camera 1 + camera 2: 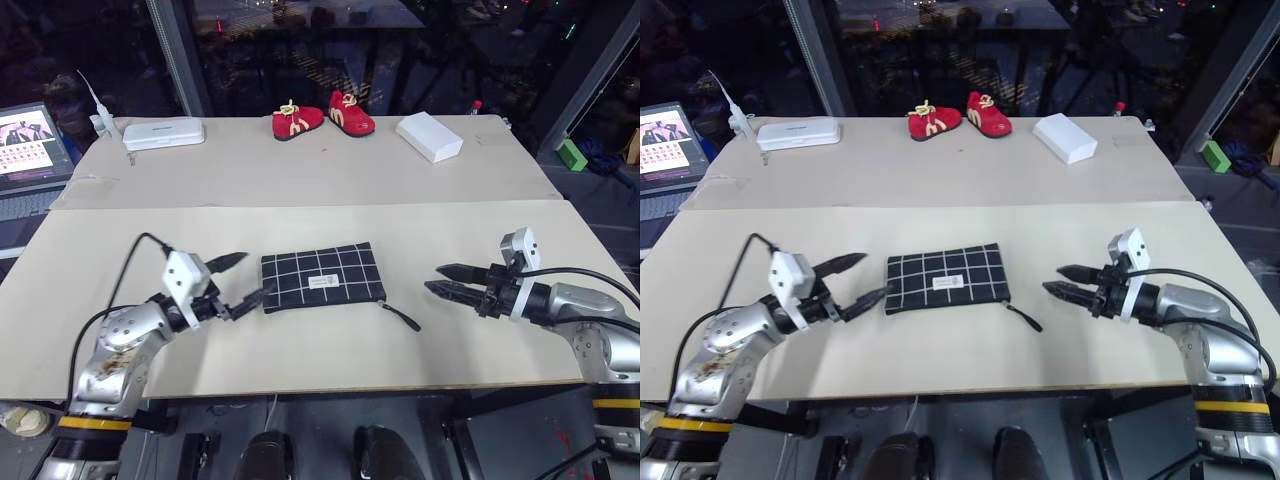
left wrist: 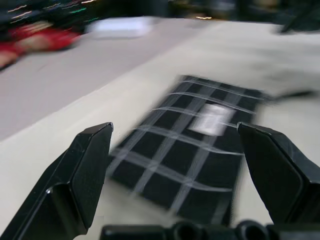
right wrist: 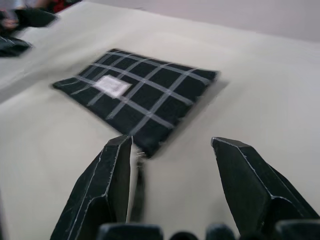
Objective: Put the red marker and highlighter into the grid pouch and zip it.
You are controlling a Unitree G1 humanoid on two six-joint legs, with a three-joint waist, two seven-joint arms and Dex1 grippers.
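Grid pouch (image 1: pixel 322 277), centre of frame: matt black woven cloth, thin white grid lines; small white label, cloth or paper, cannot tell which; black zipper pull cord (image 1: pixel 400 316) at its right end.

Surface (image 1: pixel 300 180): pale beige, matt, smooth board in two sections, seam running across mid-frame.

Left gripper (image 1: pixel 243 280), lower left: black plastic fingers (image 2: pixel 85 165) with a slight sheen; white plastic housing; brushed metal arm shell, scuffed.

Right gripper (image 1: pixel 437 279), lower right: same black plastic fingers (image 3: pixel 112 185), white housing, smooth grey metal arm.

Red shoes (image 1: pixel 322 118), upper centre: red cloth, soft matt, pale laces.

White box (image 1: pixel 429 136), upper right: smooth, matt, plastic or card.

White case (image 1: pixel 164 133), upper left: smooth plastic.
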